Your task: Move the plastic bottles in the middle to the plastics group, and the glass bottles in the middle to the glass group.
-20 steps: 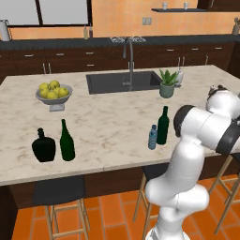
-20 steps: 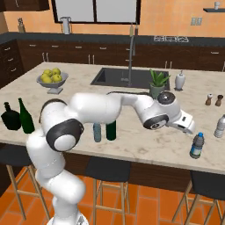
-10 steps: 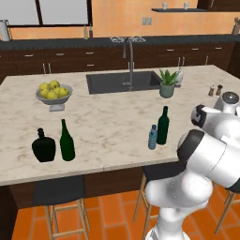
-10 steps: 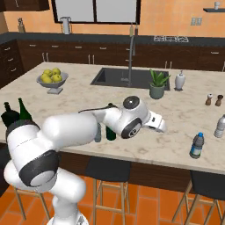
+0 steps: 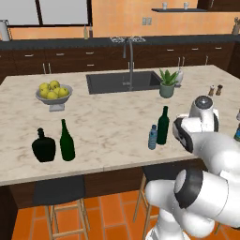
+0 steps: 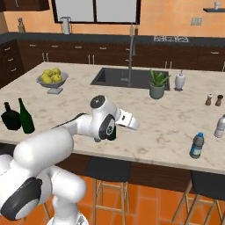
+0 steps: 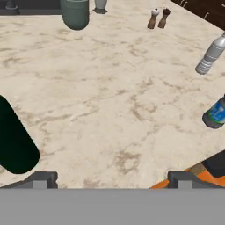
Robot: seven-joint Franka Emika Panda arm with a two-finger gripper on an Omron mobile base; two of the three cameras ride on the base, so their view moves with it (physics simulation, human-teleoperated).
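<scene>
Fingers (image 7: 44, 180) spread wide over bare counter (image 7: 110, 101), well left of blue-labelled plastic bottle (image 7: 216, 114), writing unreadable

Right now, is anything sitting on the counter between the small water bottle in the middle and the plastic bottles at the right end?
Yes, the green glass bottle. In the hand view, bare marble runs from beside the green bottle to the plastics group.

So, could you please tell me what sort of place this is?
A rendered home kitchen: a marble-topped island with a dark inset sink, a bowl of yellow-green fruit, and dark wooden cabinets behind.
</scene>
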